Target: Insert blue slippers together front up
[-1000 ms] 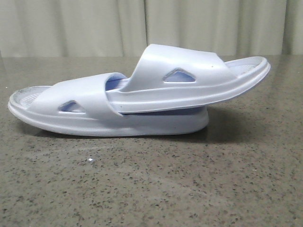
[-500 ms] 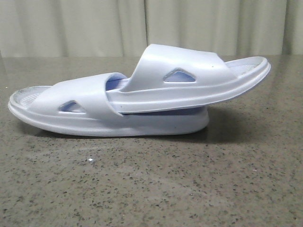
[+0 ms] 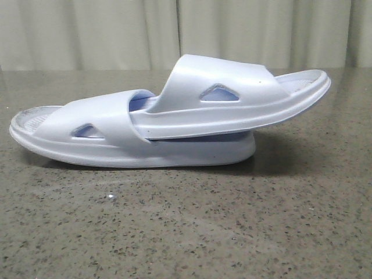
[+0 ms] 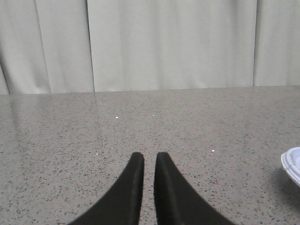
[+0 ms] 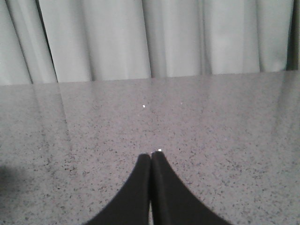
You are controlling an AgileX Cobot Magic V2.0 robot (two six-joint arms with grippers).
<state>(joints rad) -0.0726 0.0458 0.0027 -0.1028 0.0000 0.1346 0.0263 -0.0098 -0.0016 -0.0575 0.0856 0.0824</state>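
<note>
Already the blue slippers (image 3: 168, 116) lie nested on the speckled stone table (image 3: 186, 232), seen side-on in the front view. One slipper (image 3: 104, 139) rests flat on the table; the other slipper (image 3: 232, 96) is pushed under its strap and tilts upward to the right, with its far end off the table. Pale curtains (image 3: 186, 32) hang behind. Neither claw holds anything: the left gripper (image 4: 149, 161) shows a narrow gap between its black fingertips, and the right gripper (image 5: 151, 157) has its fingertips pressed together.
</note>
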